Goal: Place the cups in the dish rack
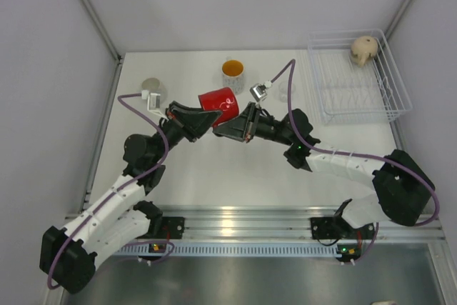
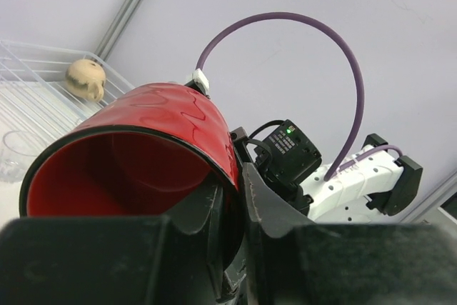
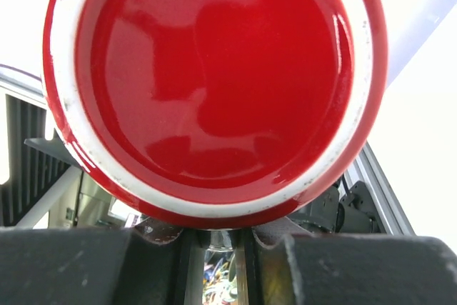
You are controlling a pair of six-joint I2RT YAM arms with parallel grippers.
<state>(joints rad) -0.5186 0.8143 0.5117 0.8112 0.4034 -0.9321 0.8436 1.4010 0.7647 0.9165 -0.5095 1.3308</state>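
The red cup [image 1: 218, 103] hangs tilted above the table between both arms. My left gripper [image 1: 209, 121] is shut on its rim wall, one finger inside the mouth and one outside [image 2: 239, 176]. In the right wrist view the cup's glossy red base [image 3: 214, 83] fills the frame. My right gripper [image 3: 218, 230] is shut at the base's lower edge, with a small glossy part of the cup pinched between the pads. The white wire dish rack [image 1: 389, 69] stands at the back right and holds a beige mug [image 1: 363, 49].
A speckled mug with an orange inside [image 1: 233, 71] stands at the back centre. A clear glass tumbler [image 1: 287, 91] is just left of the rack. A pale round cup [image 1: 153, 88] sits at the back left. Grey walls enclose the table.
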